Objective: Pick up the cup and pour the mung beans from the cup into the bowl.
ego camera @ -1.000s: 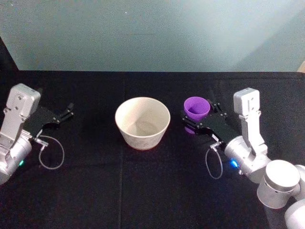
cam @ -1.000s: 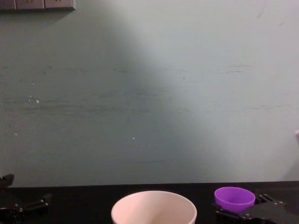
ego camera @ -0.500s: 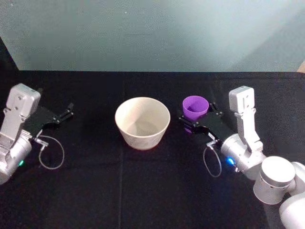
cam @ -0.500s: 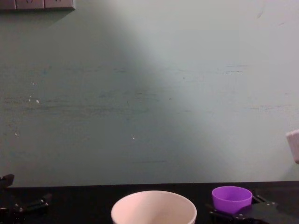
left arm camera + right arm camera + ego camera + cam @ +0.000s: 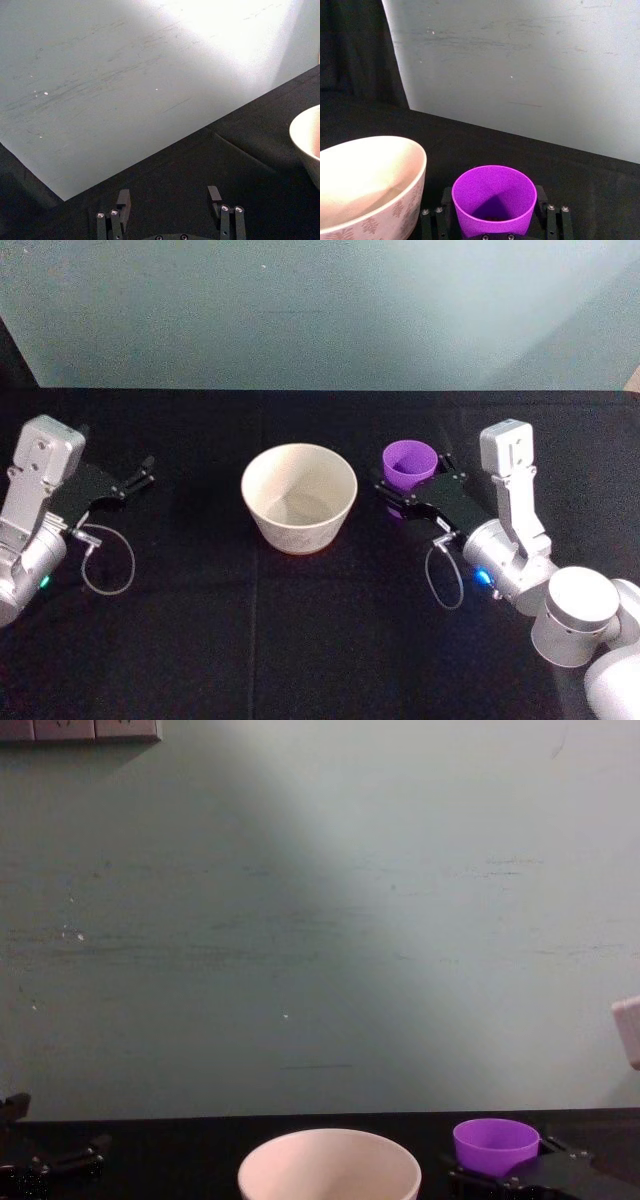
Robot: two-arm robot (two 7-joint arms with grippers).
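1. The right gripper (image 5: 412, 480) is open around the cup (image 5: 409, 462), just starting to close. In the right wrist view its fingers (image 5: 554, 222) sit on either side of the purple wall, not yet closed in against it.
2. Change: over the last second, cup and gripper have moved together a little toward the bowl (image 5: 300, 523), and the right arm has leaned in with them. Most of that shift falls in the first half-second; since then there is almost none.
3. The cup stands upright with its rim level, just to the right of the bowl with a gap between them. Whether its base has left the table (image 5: 300, 640) cannot be told.
4. The bowl has not moved. It sits mid-table and its inside looks bare, so I judge that pouring has not begun.
5. A dark patch lies at the cup's bottom in the right wrist view. I cannot tell whether it is beans or shadow.
6. The left gripper (image 5: 135, 480) is parked at the far left of the table, fingers wide apart and holding nothing, as before.
7. Reading: though the cup has moved with the gripper, it is not yet gripped and the carry has not started. Raising the cup over the bowl's rim and tilting it are still to come.
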